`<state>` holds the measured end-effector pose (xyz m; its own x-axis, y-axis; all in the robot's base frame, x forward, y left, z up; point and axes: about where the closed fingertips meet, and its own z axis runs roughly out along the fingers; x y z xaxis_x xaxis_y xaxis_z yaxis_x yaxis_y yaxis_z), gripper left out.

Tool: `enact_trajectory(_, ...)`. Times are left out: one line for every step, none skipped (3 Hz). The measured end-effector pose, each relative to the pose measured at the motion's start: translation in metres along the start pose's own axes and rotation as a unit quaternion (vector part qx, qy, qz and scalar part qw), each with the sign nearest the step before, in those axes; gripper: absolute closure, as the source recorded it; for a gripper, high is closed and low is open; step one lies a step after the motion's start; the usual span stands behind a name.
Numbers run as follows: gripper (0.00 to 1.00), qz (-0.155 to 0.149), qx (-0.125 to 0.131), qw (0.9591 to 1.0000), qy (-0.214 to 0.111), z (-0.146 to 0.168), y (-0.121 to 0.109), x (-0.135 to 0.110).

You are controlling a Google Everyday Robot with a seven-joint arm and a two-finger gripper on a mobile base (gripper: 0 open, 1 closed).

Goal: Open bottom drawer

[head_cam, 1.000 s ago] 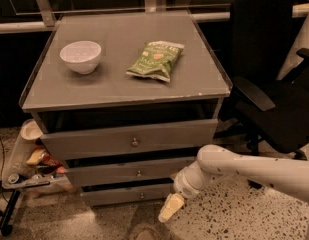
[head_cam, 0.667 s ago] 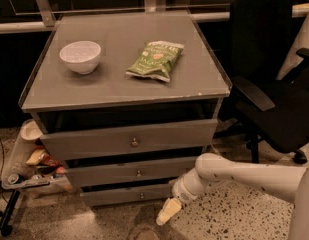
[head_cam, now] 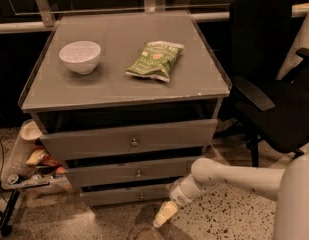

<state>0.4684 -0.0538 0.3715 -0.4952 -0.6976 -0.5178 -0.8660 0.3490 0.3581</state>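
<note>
The gripper (head_cam: 165, 214) is held low near the floor, just right of the bottom drawer (head_cam: 116, 196), the lowest of three fronts; whether it is open cannot be told. Approach is judged in hand: next, the knob (head_cam: 141, 195) must be reached and gripped.

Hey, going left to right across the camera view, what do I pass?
Snack cart → white bowl → bottom drawer knob → gripper, low near the floor just right of that knob → black chair. The chip bag overlaps, so it is left out.
</note>
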Motion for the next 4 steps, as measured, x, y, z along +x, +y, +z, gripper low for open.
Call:
enact_trajectory(0.0, 0.017, 0.011, 0.9997, -0.011, 0.042, -0.036, 0.017)
enact_trajectory(0.0, 0.025, 0.028, 0.9992, -0.017, 0.067, -0.062, 0.028)
enact_trajectory(0.0, 0.028, 0.055, 0.998, -0.012, 0.081, -0.088, 0.037)
enact_trajectory(0.0, 0.03, 0.076, 0.9966, -0.008, 0.085, -0.112, 0.044)
